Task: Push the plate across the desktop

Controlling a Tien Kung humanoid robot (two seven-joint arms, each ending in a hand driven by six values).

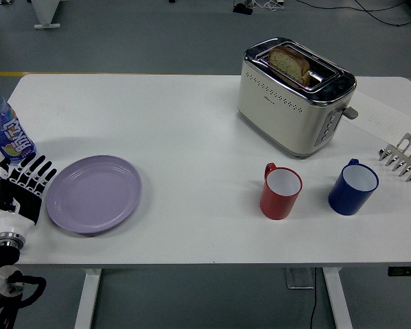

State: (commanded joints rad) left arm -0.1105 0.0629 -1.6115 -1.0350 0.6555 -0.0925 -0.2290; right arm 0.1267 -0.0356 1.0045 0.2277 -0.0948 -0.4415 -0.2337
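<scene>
A lilac plate (94, 193) lies flat on the white table (191, 137) at the front left. My left hand (23, 185) stands just left of the plate's left rim, palm toward it, fingers spread and straight, holding nothing. I cannot tell whether the fingers touch the rim. My right hand is out of view.
A water bottle (5, 130) stands behind my left hand at the table's left edge. A red mug (281, 191) and a blue mug (353, 186) stand at the front right. A toaster (294, 96) with bread is at the back right. A metal rack (404, 157) is at the right edge.
</scene>
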